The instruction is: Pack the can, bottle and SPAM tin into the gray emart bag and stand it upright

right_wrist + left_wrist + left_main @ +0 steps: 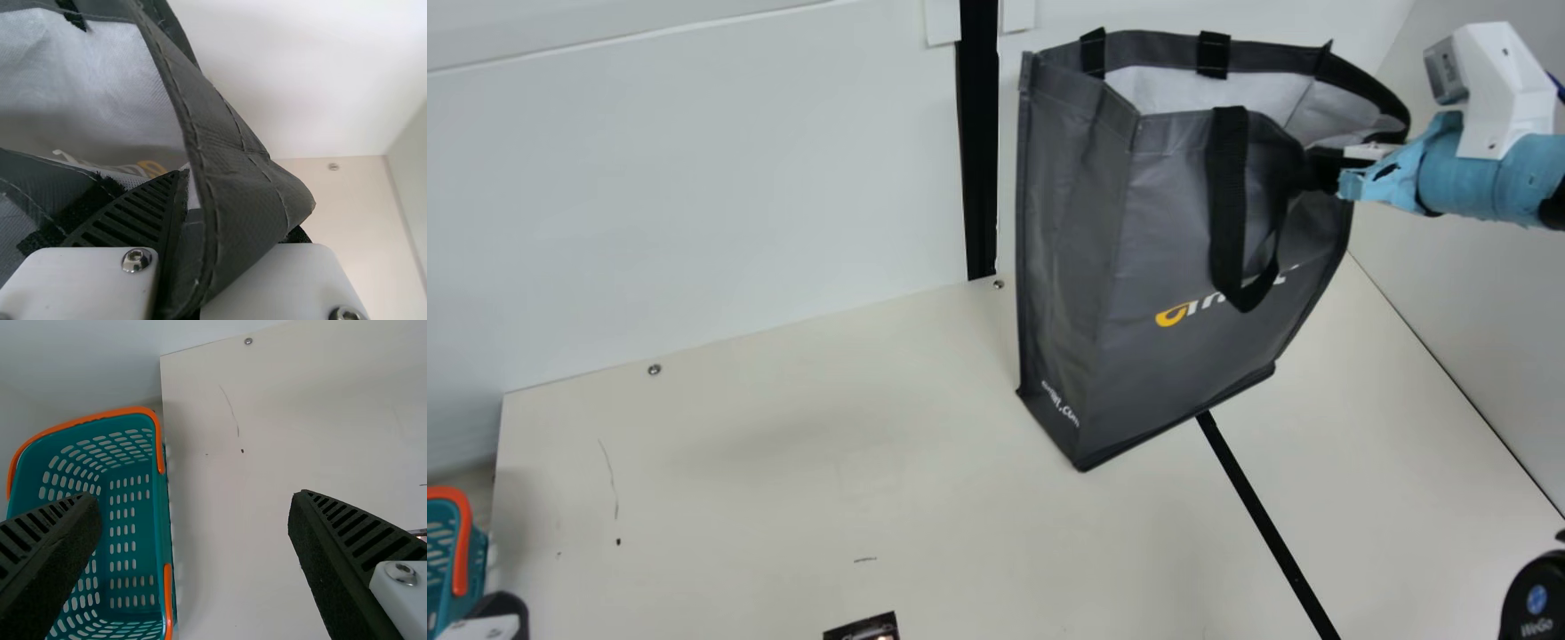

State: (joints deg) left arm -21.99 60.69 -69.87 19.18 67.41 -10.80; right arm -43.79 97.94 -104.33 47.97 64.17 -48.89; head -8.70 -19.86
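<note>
Well, the gray emart bag is toward the back of the cream table, right of the middle in the main view, its mouth up and its body leaning a little. Whether its base touches the table or hangs just over it is hard to tell. My right gripper is clenched on the cloth at the bag's upper side, close to the mouth. One black strap droops down the front. My left gripper is beyond the main view's lower left corner; in the left wrist view that gripper has its fingers spread wide, holding nothing. Near it, beside the table's edge, is a teal basket with orange handles.
</note>
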